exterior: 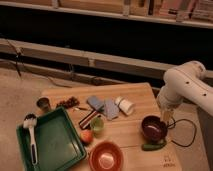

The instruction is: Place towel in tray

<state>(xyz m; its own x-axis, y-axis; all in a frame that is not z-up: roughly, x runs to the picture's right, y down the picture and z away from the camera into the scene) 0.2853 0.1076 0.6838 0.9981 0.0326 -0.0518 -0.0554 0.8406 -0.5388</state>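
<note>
Towel (pixel 103 106), grey-blue and rumpled, lies flat on the table (pixel 136 94) up and right of the tray (pixel 55 142), apart from it, not in it. Between towel and tray: a dark striped bar (pixel 88 119), a green cup (pixel 97 125), and an orange fruit (pixel 86 136) just beside the tray's right rim. A white cup (pixel 124 105) lies on its side just past the towel, on the side away from the tray. Tray floor is mostly bare; a white-headed brush (pixel 32 135) lies along its left side. Above the tray's top rim: a metal cup (pixel 44 104) and a dark heap (pixel 67 102), too blurred to name. A red bowl (pixel 106 157) just right of the tray's right corner is cut by the bottom edge. Gripper (pixel 166 119) hangs far right of the tray, at the rim of a dark bowl (pixel 153 128); open or closed, cannot tell. A green object (pixel 152 146) sits just below that bowl. The arm runs off the right edge.
</note>
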